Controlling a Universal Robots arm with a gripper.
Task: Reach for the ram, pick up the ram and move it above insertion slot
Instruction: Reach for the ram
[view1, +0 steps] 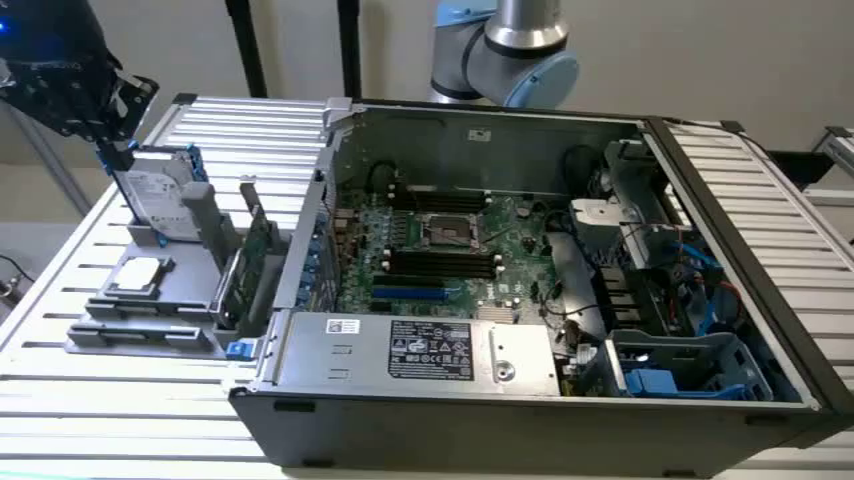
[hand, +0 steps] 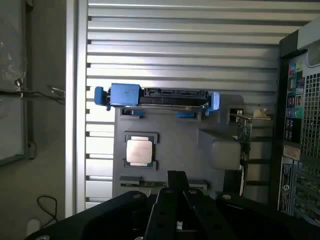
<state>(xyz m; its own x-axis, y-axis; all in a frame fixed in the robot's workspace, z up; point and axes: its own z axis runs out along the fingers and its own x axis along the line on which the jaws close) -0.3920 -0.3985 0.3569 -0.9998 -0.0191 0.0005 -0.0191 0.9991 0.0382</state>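
Gripper (hand: 176, 176), closed and holding nothing, hovers over the gray tray (hand: 175, 145) near the counter's (view1: 107, 400) edge, close to the ram (hand: 140, 183). The insertion slot (view1: 441, 262) lies inside the open computer case (view1: 534, 420).

In the computer case (view1: 534, 420) lies the motherboard (view1: 514, 225), the insertion slot (view1: 441, 262) on it, the power supply (view1: 400, 350) nearer the camera; just beside the case, on the exterior view's left, sits a holder tray (view1: 160, 335) bearing an upright hard drive (view1: 160, 205) and a flat processor (view1: 140, 275).
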